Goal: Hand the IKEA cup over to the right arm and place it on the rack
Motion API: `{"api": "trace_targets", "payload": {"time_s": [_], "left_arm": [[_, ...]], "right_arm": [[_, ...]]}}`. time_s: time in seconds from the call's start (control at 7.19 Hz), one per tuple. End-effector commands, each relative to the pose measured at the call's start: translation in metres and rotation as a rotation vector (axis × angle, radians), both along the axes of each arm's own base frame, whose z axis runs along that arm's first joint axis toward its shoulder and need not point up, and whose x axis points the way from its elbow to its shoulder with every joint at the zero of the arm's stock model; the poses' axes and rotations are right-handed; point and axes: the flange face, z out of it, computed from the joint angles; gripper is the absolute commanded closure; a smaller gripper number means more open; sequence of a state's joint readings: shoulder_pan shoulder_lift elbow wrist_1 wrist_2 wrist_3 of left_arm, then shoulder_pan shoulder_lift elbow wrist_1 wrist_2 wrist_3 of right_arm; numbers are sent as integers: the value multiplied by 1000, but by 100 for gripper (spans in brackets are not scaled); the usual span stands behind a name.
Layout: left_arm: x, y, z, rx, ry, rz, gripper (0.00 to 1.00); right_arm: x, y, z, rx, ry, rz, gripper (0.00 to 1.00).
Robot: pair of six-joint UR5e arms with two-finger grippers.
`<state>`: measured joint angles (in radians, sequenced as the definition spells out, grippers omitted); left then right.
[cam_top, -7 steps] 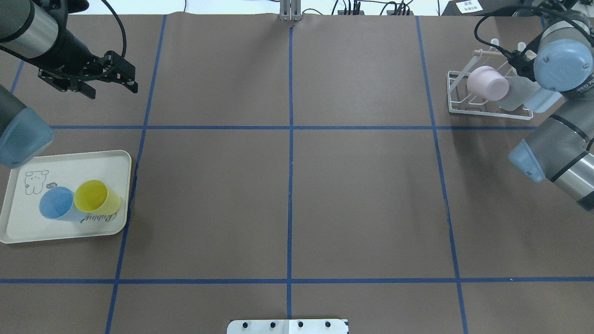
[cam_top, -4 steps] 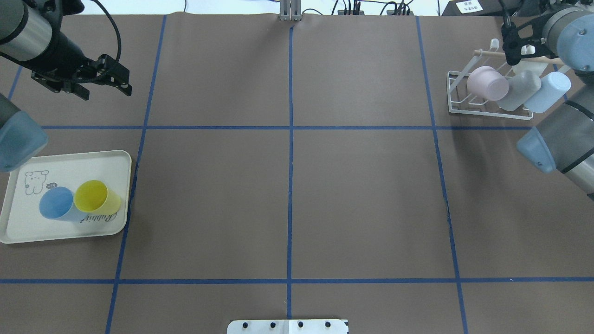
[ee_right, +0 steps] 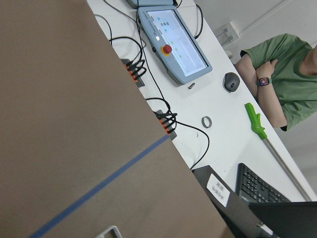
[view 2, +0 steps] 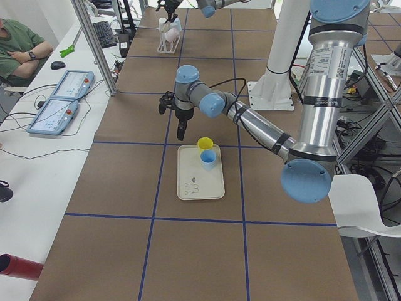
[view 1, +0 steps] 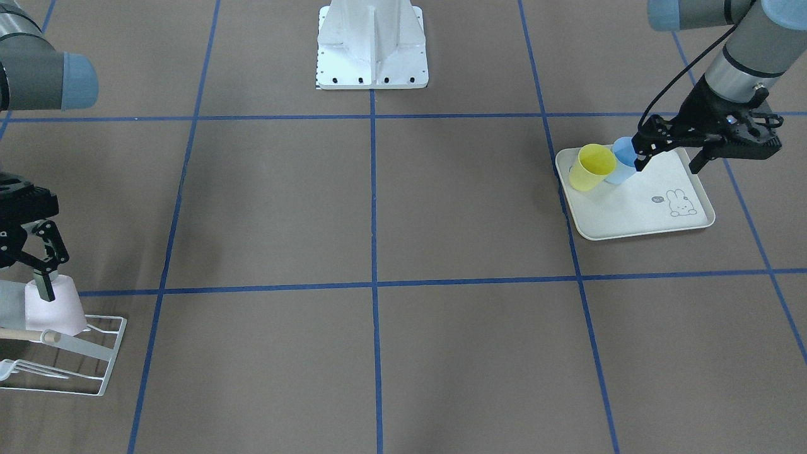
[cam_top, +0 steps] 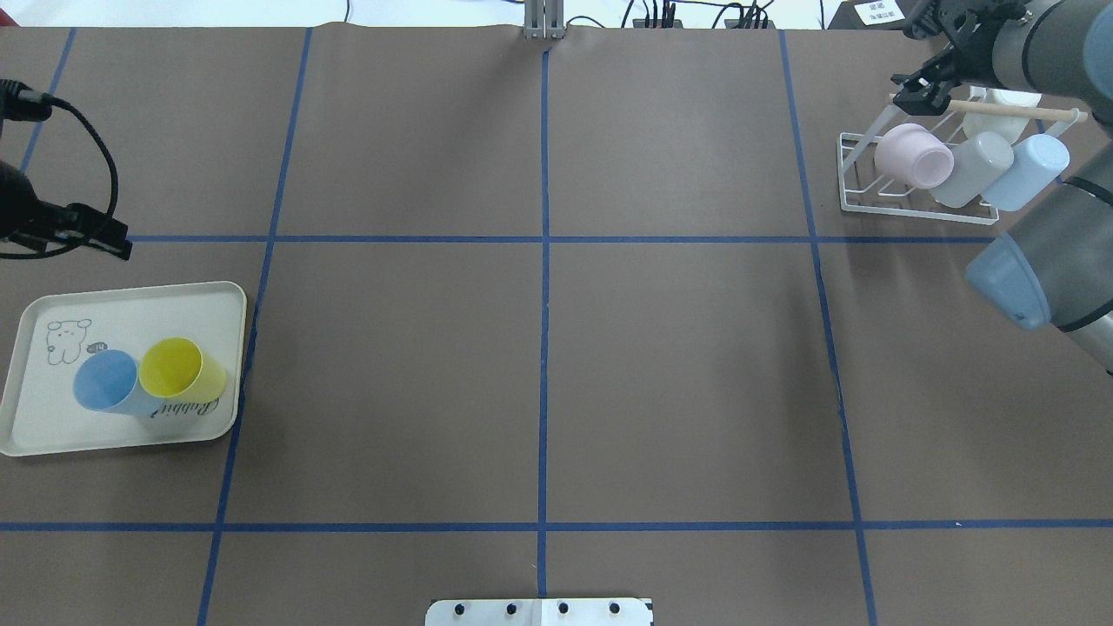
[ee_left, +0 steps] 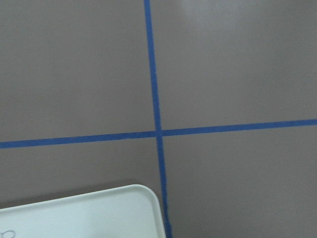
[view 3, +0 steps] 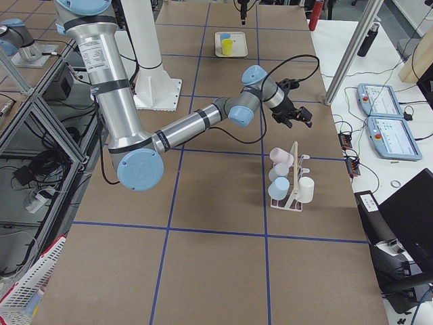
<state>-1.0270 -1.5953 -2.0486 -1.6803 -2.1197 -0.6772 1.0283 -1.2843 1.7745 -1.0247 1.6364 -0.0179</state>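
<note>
Two IKEA cups, a blue cup [cam_top: 104, 380] and a yellow cup [cam_top: 178, 369], stand open side up on the cream rabbit-print tray [cam_top: 52, 422]. My left gripper [view 1: 666, 168] hovers open and empty over the tray's far edge, beside the blue cup [view 1: 621, 161]. The white wire rack [cam_top: 856, 205] holds a pink cup [cam_top: 913, 156], a grey cup [cam_top: 983, 169], a light-blue cup [cam_top: 1026, 171] and a white cup [cam_top: 991, 126]. My right gripper [cam_top: 923, 87] hangs open and empty above the rack's far left corner, near the wooden dowel [cam_top: 1000, 109].
Blue tape lines grid the brown table. The white robot base [view 1: 372, 50] stands at the robot's edge and a metal plate [cam_top: 539, 611] at the opposite edge. Beyond the table's far side sit control tablets [ee_right: 173, 44], cables and a person [ee_right: 287, 74].
My right gripper has drawn back from the rack, leaving the light-blue cup on it. My left gripper has swung left and toward the tray.
</note>
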Motion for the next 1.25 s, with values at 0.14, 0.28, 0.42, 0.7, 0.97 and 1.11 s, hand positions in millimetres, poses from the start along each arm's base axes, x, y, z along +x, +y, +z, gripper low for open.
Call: {"api": "trace_targets", "payload": {"time_s": [0.14,0.28,0.42,0.7,0.97,1.11], "left_arm": [[-1,67,72,37,15,65,0],[16,75,82,1,-3,72,0],[34,84,90,-40,-9,84,0],[40,83,113,-52,-17,91,0],[43,81,127,-69,-24,89,19],[44,81,125,-77,-17,87,46]], "right_arm": [[-29,39,-42,-189,-287,0,0],[-40,47,-60,-303,-298,-103,0],[-47,48,-70,-362,-296,-145,0],[-58,53,-69,-370,-292,-168,0],[-61,55,-68,-370,-290,-173,0],[-62,56,-67,-370,-286,-171,0]]}}
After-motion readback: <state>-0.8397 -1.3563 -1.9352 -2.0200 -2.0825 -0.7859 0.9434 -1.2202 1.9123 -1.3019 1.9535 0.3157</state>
